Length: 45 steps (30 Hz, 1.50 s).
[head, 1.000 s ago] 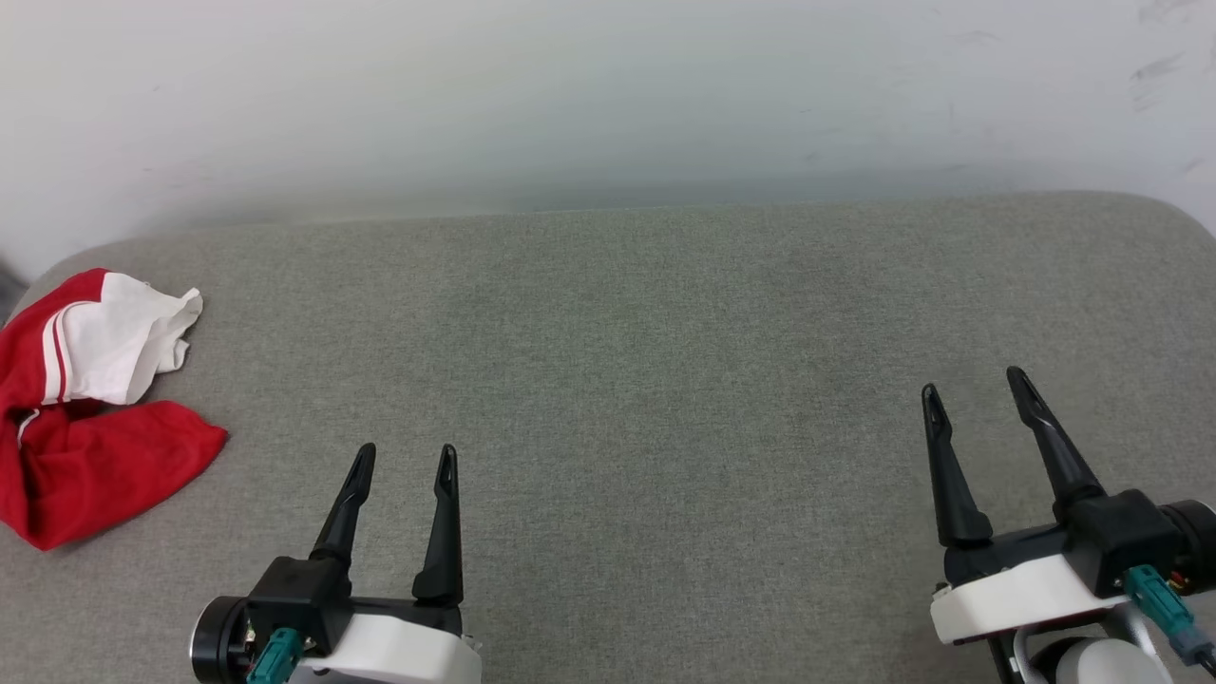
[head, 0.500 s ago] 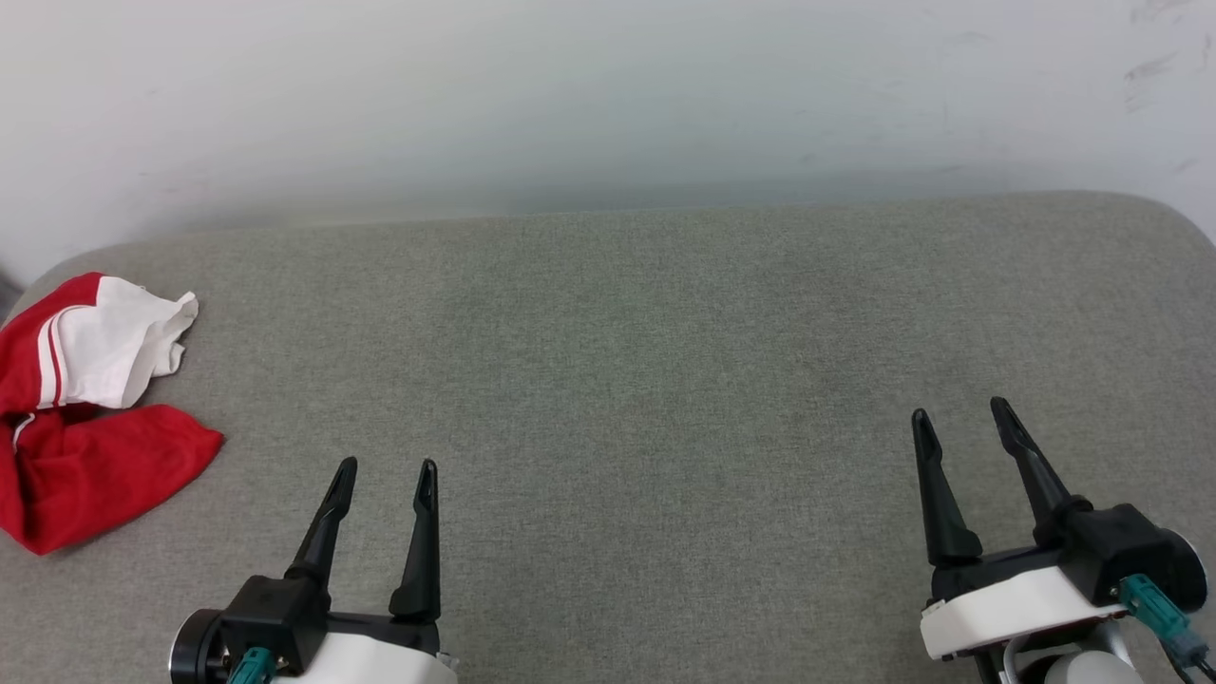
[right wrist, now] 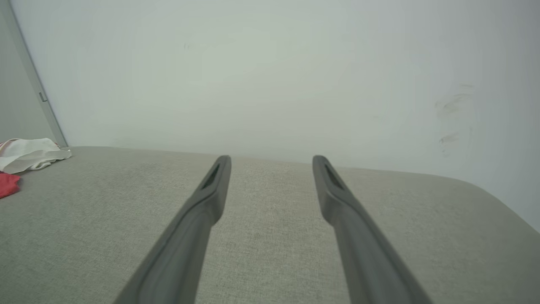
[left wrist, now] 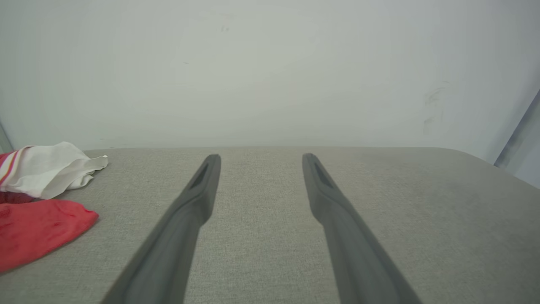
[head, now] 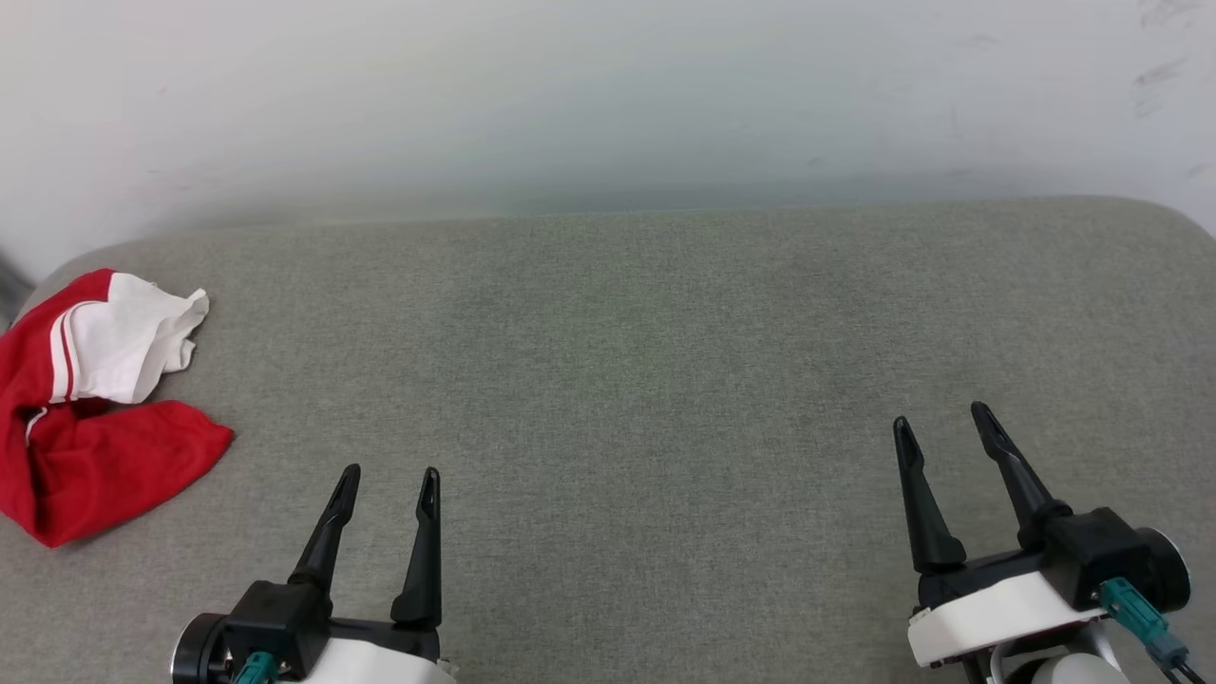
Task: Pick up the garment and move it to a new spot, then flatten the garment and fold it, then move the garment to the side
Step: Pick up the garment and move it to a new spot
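The garment (head: 95, 418), red with a white sleeve and striped trim, lies crumpled at the far left edge of the grey padded surface (head: 627, 380). It also lies at the left of the left wrist view (left wrist: 38, 198) and at the far left of the right wrist view (right wrist: 25, 158). My left gripper (head: 391, 472) hovers open at the lower left, to the right of the garment and apart from it, nothing between its fingers. My right gripper (head: 939, 424) stands open and empty at the lower right, far from the cloth.
A pale wall (head: 608, 95) runs behind the padded surface. The surface's rounded corners show at the far left and far right. A grey vertical strip (right wrist: 29, 71) stands at the wall's left end.
Both grippers have drawn back toward the bottom edge of the head view, still open. The garment has not moved on the surface; the camera shifted slightly.
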### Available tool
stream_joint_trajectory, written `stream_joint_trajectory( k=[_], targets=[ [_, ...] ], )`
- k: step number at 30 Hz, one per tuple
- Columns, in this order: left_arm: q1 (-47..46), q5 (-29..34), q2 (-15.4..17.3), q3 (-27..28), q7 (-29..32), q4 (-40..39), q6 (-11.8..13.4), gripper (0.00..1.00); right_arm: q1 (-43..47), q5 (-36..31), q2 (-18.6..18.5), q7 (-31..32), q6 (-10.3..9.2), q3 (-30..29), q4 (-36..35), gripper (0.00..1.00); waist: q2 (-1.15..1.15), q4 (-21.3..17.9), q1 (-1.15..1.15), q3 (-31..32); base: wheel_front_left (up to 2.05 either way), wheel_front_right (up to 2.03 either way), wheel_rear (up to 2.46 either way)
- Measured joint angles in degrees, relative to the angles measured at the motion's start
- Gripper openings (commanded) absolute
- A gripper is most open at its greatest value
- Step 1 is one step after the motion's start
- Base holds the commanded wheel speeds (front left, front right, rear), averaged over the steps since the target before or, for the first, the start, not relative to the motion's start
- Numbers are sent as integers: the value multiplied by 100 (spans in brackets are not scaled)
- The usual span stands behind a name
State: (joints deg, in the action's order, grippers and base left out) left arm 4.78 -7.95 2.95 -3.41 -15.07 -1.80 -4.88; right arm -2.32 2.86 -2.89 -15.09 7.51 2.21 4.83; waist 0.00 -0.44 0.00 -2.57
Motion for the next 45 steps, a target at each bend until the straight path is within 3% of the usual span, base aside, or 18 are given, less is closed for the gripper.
stream_joint_trajectory(
  k=[11,35,45],
  targets=[
    [22,14,-2,93,0,-5,8,100,21,-109,-1,0,0,238,-70,100,0,456,0,-22,0,0,0],
    [302,193,-2,368,0,-93,-66,100,149,71,0,0,0,716,23,100,0,2276,0,205,0,0,0],
    [346,270,-3,397,0,-137,-114,100,180,169,0,0,0,779,38,100,0,2727,0,278,0,0,0]
  ],
)
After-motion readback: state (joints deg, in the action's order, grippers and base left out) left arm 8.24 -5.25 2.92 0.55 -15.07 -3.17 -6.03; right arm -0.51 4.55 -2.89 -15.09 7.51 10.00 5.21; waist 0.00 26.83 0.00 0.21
